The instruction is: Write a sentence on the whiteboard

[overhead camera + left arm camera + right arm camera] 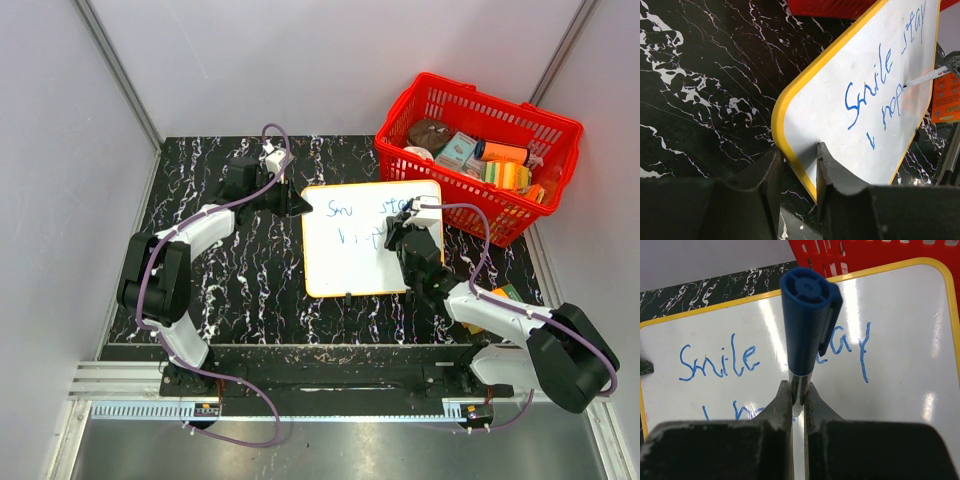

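Observation:
The whiteboard (370, 265) is tilted up from the black table, white with a yellow frame. Blue marker words on it are the sentence (872, 80): "Smile stay" on top and "hop" begun below. My right gripper (798, 387) is shut on the marker (807, 315), whose blue cap sits on the rear end; its tip (905, 85) touches the board at the second line. My left gripper (799, 150) stands astride the board's far-left corner (298, 207), slightly open. One finger (827, 165) rests on the white face and the other is behind the board.
A red basket (480, 150) holding several packs stands at the back right, its near rim close to the board's right corner. An orange packet (505, 295) lies by the right arm. Grey walls close in the marbled table (230, 300) on three sides.

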Action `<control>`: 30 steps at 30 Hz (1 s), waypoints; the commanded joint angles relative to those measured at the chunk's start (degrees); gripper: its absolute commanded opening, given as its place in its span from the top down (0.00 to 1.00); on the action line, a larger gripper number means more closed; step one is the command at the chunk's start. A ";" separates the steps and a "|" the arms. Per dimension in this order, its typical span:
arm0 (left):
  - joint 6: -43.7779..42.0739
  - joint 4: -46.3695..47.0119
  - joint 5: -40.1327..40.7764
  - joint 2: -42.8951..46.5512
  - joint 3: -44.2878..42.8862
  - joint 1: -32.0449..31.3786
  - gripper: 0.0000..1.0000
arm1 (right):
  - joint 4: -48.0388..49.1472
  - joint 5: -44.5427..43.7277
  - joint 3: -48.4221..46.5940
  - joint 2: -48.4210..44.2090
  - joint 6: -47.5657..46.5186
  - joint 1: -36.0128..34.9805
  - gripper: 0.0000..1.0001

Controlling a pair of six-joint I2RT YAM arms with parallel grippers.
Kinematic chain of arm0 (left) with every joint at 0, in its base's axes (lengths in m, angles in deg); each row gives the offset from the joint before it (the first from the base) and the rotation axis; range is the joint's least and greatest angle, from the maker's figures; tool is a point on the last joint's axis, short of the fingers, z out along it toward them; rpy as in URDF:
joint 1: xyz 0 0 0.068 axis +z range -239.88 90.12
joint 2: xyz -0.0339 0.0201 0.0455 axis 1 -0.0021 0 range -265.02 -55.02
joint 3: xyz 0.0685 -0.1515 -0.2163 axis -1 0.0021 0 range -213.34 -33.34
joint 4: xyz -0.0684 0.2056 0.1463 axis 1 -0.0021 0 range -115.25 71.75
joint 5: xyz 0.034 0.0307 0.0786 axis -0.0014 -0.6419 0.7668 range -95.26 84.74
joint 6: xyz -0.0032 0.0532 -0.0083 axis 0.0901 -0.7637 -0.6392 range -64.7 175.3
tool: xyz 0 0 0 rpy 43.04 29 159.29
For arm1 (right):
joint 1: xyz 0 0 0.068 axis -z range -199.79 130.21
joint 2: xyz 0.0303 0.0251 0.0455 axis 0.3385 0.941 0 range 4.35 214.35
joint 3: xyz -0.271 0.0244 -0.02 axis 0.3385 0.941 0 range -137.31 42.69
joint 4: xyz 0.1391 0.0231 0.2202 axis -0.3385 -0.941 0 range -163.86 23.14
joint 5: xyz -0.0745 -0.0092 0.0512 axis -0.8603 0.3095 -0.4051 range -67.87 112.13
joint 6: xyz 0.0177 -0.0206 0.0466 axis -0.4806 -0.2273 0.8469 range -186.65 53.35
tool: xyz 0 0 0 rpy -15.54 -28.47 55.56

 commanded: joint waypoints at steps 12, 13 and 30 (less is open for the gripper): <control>-10.78 -7.31 8.55 -4.31 1.93 -3.77 1.00 | -0.19 -3.14 -2.80 -0.72 -1.46 2.42 1.00; -10.78 -7.39 8.55 -4.31 1.93 -3.77 1.00 | -0.02 -3.05 -3.15 -0.54 -1.46 2.42 1.00; -10.95 -7.57 8.90 -4.40 1.76 -3.86 1.00 | -0.90 2.22 -2.63 0.69 1.26 2.42 1.00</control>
